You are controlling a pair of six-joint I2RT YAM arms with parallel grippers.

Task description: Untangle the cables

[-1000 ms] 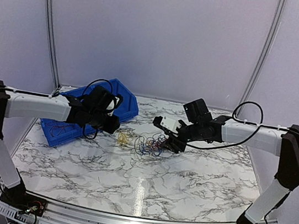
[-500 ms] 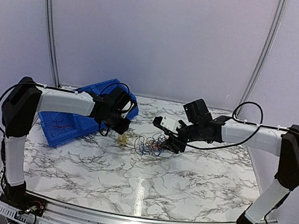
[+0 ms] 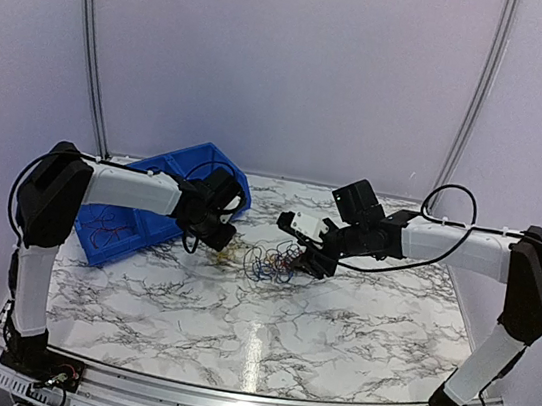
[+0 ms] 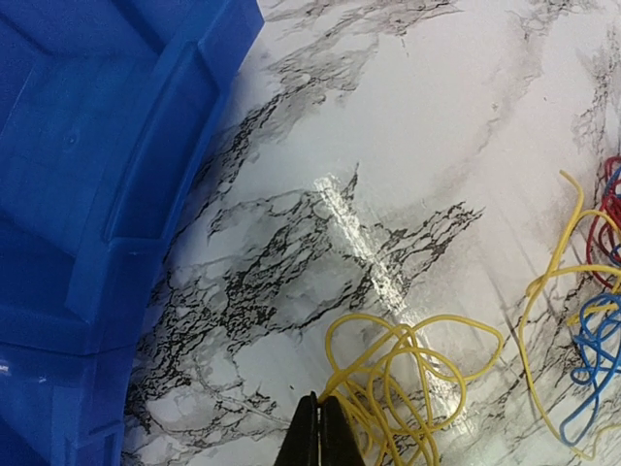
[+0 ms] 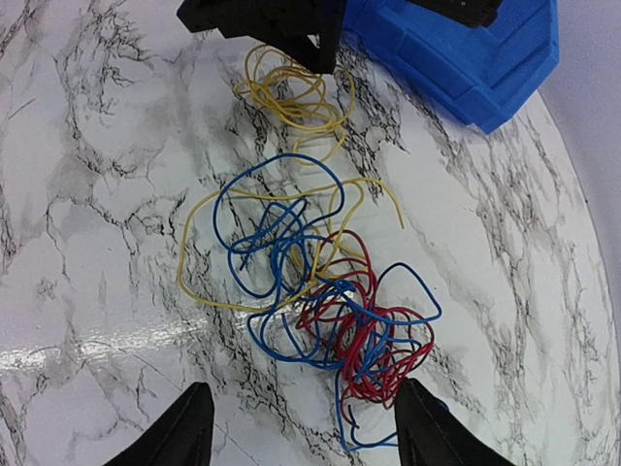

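Moved: left gripper sits further right than a second ago, and its jaws have closed.
Left side: fingertips pressed together at the yellow clump's edge, lower centre; pinched strand unconfirmed.
Right side: right gripper spread wide, bottom of frame, just below the cables.
Task objects: red, blue and yellow tangle mid-frame on marble table; clump upper left, near blue bin.

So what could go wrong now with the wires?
1. The left gripper is shut right at the edge of the yellow clump. That is thin stuff, so it may have missed and lift nothing.
2. A long yellow wire loops through the red and blue tangle. If it is joined to the clump, pulling could drag or tighten everything, since the open right gripper isn't holding the tangle down.
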